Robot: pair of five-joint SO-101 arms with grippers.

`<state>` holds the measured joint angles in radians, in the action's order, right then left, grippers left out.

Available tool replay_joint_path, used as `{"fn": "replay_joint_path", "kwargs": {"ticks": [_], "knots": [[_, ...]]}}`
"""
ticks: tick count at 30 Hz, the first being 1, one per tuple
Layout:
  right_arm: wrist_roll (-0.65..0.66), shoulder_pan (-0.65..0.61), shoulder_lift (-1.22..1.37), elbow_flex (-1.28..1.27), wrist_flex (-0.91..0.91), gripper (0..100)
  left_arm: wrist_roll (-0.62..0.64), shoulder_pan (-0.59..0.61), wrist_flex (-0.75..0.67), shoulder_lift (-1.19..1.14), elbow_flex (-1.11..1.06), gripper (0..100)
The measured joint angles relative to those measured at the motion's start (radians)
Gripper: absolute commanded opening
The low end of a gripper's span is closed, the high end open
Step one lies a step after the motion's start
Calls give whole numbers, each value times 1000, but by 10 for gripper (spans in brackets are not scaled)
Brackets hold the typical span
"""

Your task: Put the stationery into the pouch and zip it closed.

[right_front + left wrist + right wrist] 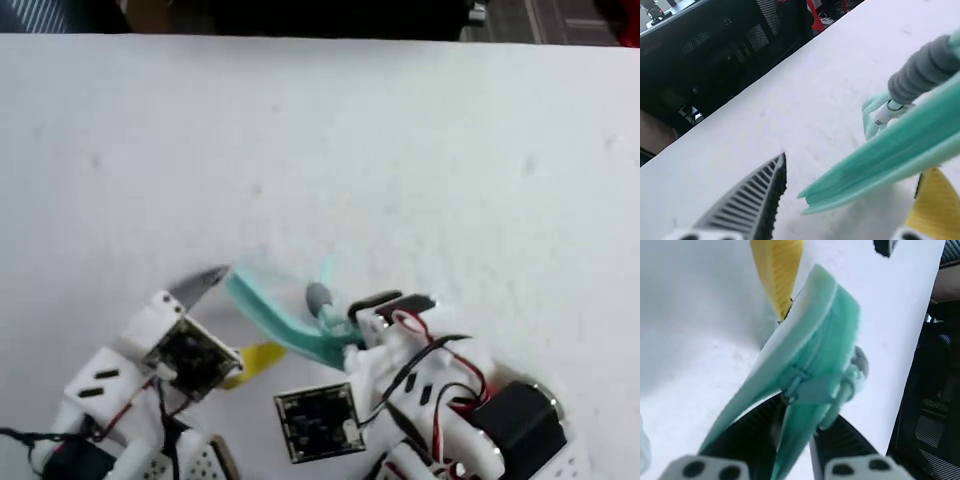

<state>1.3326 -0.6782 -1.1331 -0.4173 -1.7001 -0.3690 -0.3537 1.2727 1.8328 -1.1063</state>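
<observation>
The pouch [280, 318], a slim mint-green one, is held up at a slant just above the white worktop [400, 150], between the two arms. At the left, the left gripper [250, 312] is seen with its grey and yellow fingers spread apart, and the free end of the pouch is taken in loosely between them without being pinched. Further right, a grey ribbed bead is seen hanging outside the pouch on the mint cord of the zip pull. At the far right, the right gripper [805, 420] is clamped on the other end of the pouch, its black fingers pressed to both faces.

Trouble is to be expected at three places. If the left fingers are closed off-centre, the free end is likely to be pushed aside rather than caught, since the pouch is gripped at one end only and can swing. If the pouch is tipped further, the grey bead may be swung about, because it hangs on a cord. And if the zip is drawn, the pull may be hindered by the right gripper; a mint tab close to the right fingers may be part of it, and it could be pinned there.

No brand, label or writing can be read on the pouch or bead.
</observation>
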Motion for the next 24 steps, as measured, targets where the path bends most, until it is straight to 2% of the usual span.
{"fn": "replay_joint_path", "kwargs": {"ticks": [7,15,18,24], "knots": [[11,-41,0,0,0,17,0,-87,-140,-2,-95,404],[11,-60,14,0,44,17,0,-163,-152,-3,-170,401],[11,-43,14,0,83,17,0,-164,-158,-5,-190,330],[-9,0,15,-5,137,17,0,-169,-158,-6,-192,107]]}}
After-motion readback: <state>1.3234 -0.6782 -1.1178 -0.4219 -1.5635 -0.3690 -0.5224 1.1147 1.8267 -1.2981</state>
